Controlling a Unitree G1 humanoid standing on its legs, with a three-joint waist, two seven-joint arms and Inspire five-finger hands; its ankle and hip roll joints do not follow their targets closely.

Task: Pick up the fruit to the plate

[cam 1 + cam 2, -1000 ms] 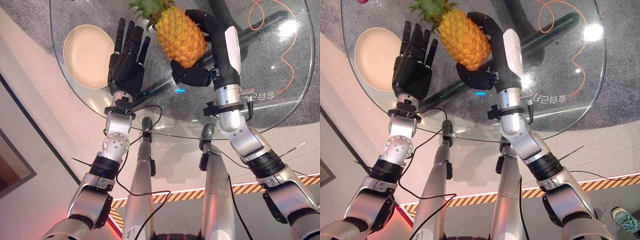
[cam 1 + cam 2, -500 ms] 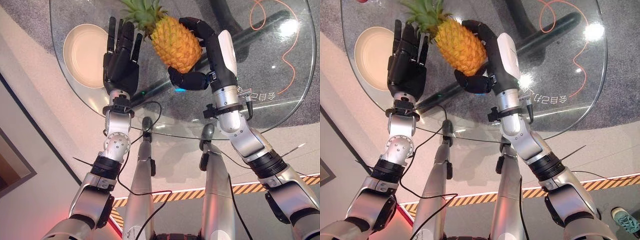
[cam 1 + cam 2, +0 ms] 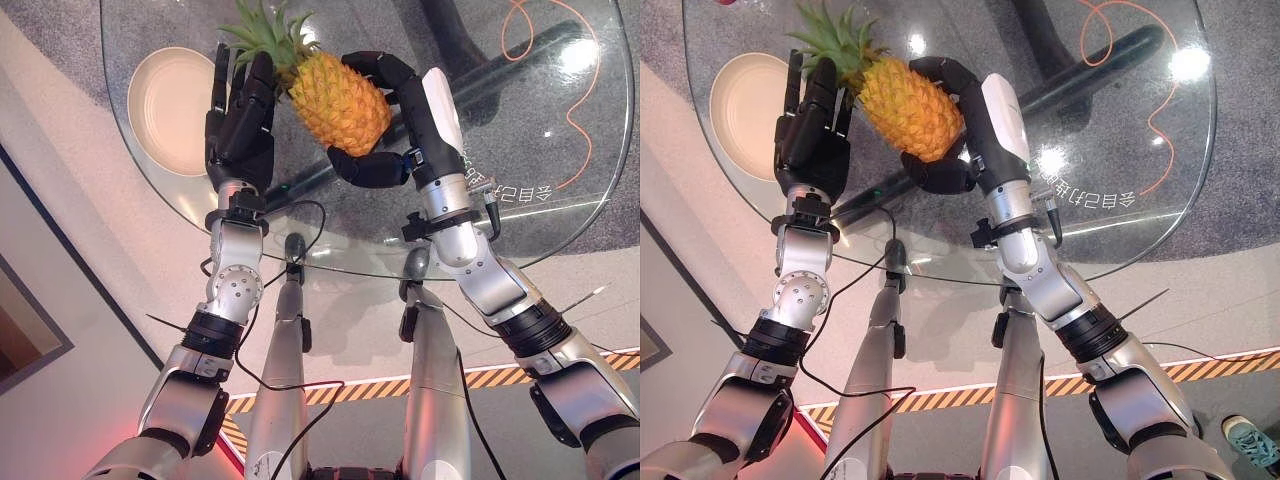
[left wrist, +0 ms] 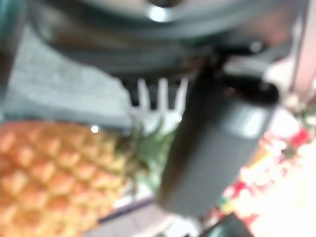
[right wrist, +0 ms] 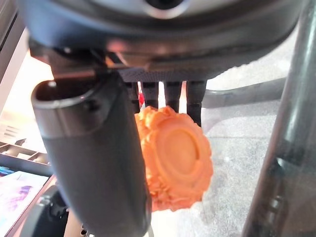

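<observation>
A round glass table (image 3: 560, 215) carries the things. Near its left edge sits a round cream plate (image 3: 170, 95), and nothing lies on it. Just beside the plate, toward the middle of the table, the left hand (image 3: 238, 125) stands with its fingers straight and pointing up at the far edge. Those fingers are right against the green leaves of the pineapple (image 3: 335, 100), but the left wrist view is blurry, so it is hard to say if they truly touch the leaves. The pineapple is yellow-orange and tilted, with its leafy top leaning toward the plate and its round bottom pointing at the near edge. It is near the middle of the table, beside the plate and not on it. It looks lifted off the glass, though that is not sure from here. The right hand (image 3: 380, 165) holds the pineapple, with its fingers curled over the far side of the fruit and its thumb tucked under the near side. In the right wrist view the fruit's round bottom sits between the thumb and the row of fingers. Past the right hand, a thin orange cord (image 3: 575, 110) shows near the right edge of the table.
</observation>
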